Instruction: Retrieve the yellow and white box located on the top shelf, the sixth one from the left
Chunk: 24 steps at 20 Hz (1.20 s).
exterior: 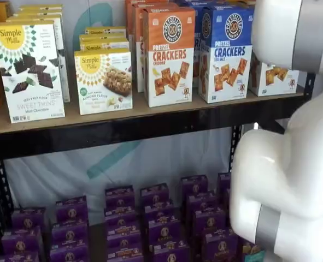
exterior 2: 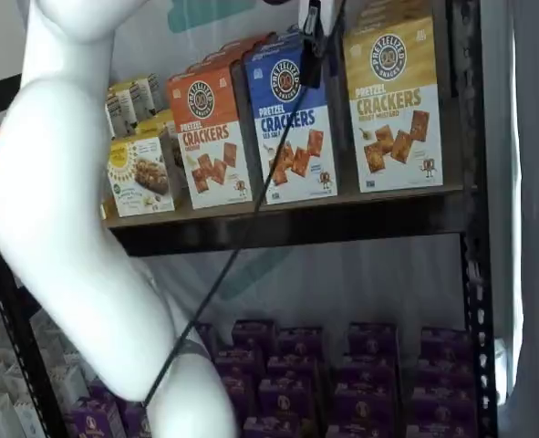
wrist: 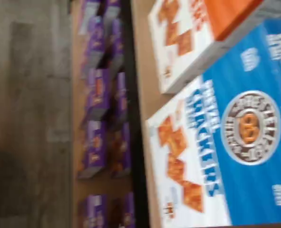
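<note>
The yellow and white box stands on the top shelf just beside the blue crackers carton, which the pincer, state indeterminate, overhangs, risking a wrong-carton grasp.

Two frontal shelf views sharing the top shelf; wrist view close overhead.

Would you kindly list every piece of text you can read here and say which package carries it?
"PRETZEL CRACKERS": the yellow and white box, orange carton, blue carton.
"Simple Mills", "SWEET THINS": white box.
"Simple Mills": almond flour box.
Flavour lines, round logos, purple boxes: too small or blurred.
</note>
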Each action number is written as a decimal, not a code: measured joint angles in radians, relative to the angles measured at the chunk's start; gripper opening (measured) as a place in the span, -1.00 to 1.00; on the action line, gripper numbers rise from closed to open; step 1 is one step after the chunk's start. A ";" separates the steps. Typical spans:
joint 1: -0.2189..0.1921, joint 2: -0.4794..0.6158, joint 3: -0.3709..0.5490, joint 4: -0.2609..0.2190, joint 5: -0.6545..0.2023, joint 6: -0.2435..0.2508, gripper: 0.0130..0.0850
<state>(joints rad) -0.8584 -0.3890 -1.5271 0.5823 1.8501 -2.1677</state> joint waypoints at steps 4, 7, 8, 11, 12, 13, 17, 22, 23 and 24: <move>-0.030 -0.051 0.081 0.105 -0.127 -0.014 1.00; -0.025 -0.066 0.113 0.135 -0.218 -0.030 1.00; -0.018 -0.065 0.115 0.131 -0.241 -0.037 1.00; 0.011 -0.055 0.116 0.104 -0.314 -0.058 1.00; 0.020 -0.049 0.113 0.091 -0.331 -0.062 1.00; 0.030 -0.042 0.108 0.077 -0.344 -0.065 1.00; 0.068 0.006 0.064 0.016 -0.368 -0.064 1.00; 0.108 0.080 -0.017 -0.056 -0.364 -0.046 1.00; 0.115 0.092 -0.032 -0.069 -0.358 -0.042 1.00; 0.124 0.108 -0.054 -0.091 -0.346 -0.036 1.00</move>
<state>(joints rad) -0.7344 -0.2810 -1.5814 0.4912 1.5041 -2.2033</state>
